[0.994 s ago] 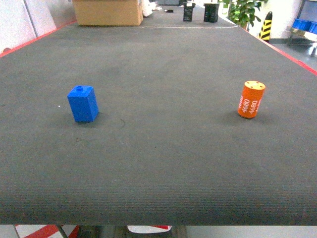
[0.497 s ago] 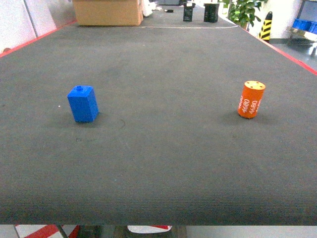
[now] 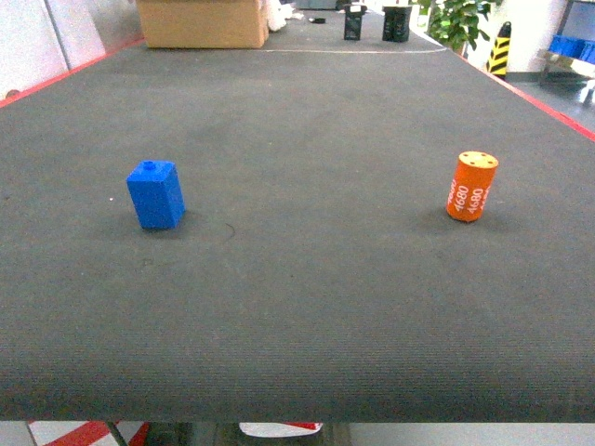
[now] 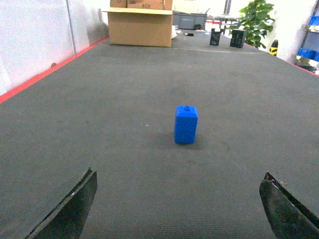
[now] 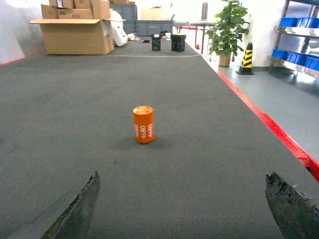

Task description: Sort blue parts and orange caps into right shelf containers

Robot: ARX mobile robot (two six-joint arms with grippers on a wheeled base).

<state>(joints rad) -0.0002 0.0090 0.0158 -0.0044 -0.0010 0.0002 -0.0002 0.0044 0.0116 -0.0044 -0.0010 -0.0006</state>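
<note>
Blue part (image 3: pixel 155 194) upright left; orange cap (image 3: pixel 471 186) well in from red edge (image 3: pixel 548 105).

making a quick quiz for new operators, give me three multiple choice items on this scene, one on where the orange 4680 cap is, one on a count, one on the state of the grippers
1. In the head view, where does the orange cap stand?
A. right side of the dark mat
B. on top of the blue part
C. inside the cardboard box

2. How many blue parts stand on the mat?
A. three
B. one
C. none

3. How are the two grippers?
A. both open, holding nothing
B. left shut on the blue part
C. right shut on the orange cap

Answers:
1 A: the cap stands upright on the right, far apart from the blue part.
2 B: only one blue block shows in any view.
3 A: the left gripper and the right gripper show spread fingers, each part standing free beyond them.
</note>
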